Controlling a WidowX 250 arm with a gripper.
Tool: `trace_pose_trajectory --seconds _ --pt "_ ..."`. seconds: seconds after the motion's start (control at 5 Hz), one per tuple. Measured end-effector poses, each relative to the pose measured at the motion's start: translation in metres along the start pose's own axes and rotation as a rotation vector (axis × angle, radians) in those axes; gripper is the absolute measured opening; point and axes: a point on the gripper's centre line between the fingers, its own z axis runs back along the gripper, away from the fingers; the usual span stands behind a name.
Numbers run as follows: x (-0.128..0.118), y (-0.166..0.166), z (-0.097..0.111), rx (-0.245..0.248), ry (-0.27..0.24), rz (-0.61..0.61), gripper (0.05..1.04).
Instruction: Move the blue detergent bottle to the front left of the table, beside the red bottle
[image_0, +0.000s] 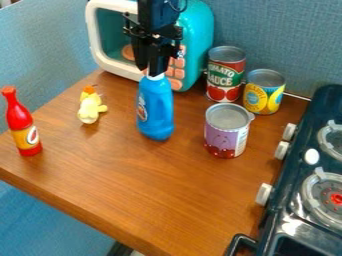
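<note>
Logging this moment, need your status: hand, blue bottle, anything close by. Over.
Hand at top of blue bottle, grip unclear. Bottle upright. Toy microwave close behind, purple can nearby, looks clear of the hand. Over.

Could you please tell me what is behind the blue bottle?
Behind the blue bottle is the teal toy microwave, with pink buttons on its front. The bottle and the black pincer cover part of that front, so what lies there cannot be seen.
</note>
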Motion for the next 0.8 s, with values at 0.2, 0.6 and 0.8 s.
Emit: trace_pose_trajectory --seconds 0.2,0.6,0.8 --pt "-0.021 0.006 0.021 0.013 -0.008 0.047 0.398" --pt "-0.076 0.007 0.057 0.023 -0.014 0.117 0.398" --pt "-0.099 0.01 0.043 0.015 0.089 0.102 0.398"
